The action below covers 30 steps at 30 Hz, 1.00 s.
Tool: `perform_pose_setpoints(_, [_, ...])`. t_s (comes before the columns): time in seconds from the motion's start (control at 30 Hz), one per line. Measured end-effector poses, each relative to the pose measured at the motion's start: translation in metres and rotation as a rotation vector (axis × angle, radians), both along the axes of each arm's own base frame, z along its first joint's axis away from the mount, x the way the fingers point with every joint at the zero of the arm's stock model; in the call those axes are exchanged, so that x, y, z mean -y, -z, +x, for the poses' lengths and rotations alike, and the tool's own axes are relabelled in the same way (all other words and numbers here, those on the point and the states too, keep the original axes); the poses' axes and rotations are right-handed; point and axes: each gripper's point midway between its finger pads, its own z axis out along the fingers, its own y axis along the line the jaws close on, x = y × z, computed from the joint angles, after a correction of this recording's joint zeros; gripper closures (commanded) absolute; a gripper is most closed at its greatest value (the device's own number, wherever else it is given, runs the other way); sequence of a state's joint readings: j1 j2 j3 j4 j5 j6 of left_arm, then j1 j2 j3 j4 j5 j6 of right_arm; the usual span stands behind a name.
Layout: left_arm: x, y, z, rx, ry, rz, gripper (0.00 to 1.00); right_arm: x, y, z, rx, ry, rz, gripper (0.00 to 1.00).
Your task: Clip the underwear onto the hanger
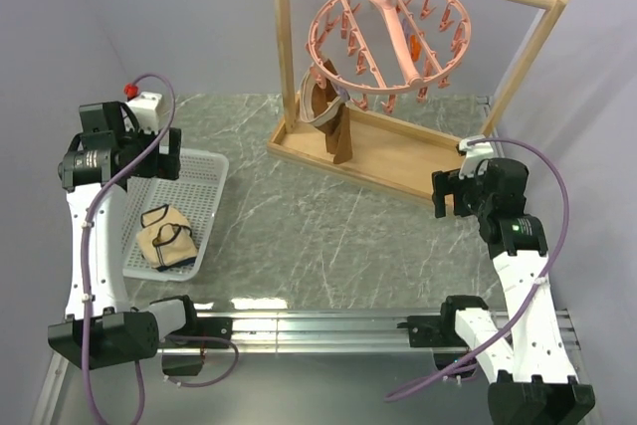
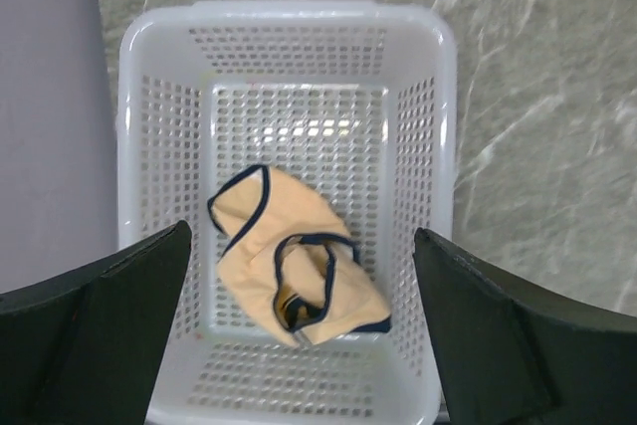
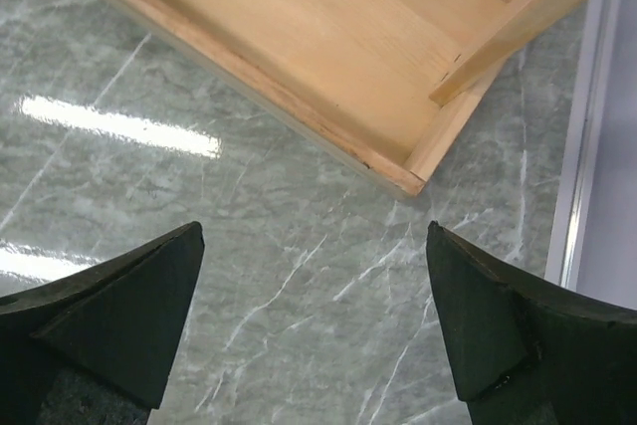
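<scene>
Grey-green marbled table (image 1: 328, 236) between pale lilac walls (image 1: 179, 17).

A light wooden rack frame (image 1: 398, 151) stands at the back, the salmon-pink circular plastic peg hanger (image 1: 388, 32) on its top bar with a dark brown garment (image 1: 331, 111) clipped beneath. Well apart, across open marble, the light tan briefs with thin black trim (image 2: 289, 271) lie crumpled in a white perforated plastic basket (image 2: 438, 97) at the left edge. The left gripper (image 2: 301, 236) hovers over them, jaws wide apart; the right gripper (image 3: 314, 231), likewise spread, hangs near the rack's front corner.
</scene>
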State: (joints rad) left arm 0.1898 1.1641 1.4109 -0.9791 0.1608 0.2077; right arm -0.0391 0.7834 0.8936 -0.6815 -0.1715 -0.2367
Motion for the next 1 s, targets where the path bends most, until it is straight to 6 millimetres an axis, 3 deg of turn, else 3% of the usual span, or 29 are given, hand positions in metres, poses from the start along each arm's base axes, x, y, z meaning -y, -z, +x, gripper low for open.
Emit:
perform_pose_setpoints(0.17, [-0.005,0.028,-0.019,-0.140,0.071,0.058,0.01,-0.002,0.014,0.002,-0.060,-0.032,-0.014,0.01])
perform_pose_setpoints(0.5, [-0.003,0.152,-0.077,-0.540,0.107,0.027,0.01,-0.010,0.030,0.000,-0.131,-0.102,-0.018,0.02])
perform_pose_setpoints(0.7, [-0.009,0.191,-0.082,-0.617,0.088,0.039,0.12,-0.014,0.035,-0.002,-0.146,-0.124,-0.002,0.02])
perform_pose_setpoints(0.83, [-0.014,0.209,-0.074,-0.643,0.074,0.050,0.32,-0.015,0.040,-0.004,-0.164,-0.126,0.003,0.02])
perform_pose_setpoints(0.93, [-0.017,0.217,-0.068,-0.651,0.060,0.049,0.57,-0.015,0.040,-0.004,-0.163,-0.126,0.003,0.03])
perform_pose_setpoints(0.97, [-0.016,0.217,-0.067,-0.656,0.058,0.045,0.77,-0.015,0.040,-0.004,-0.163,-0.126,0.003,0.03])
perform_pose_setpoints(1.0, [-0.016,0.215,-0.064,-0.655,0.052,0.039,0.90,-0.015,0.040,-0.004,-0.163,-0.126,0.003,0.04])
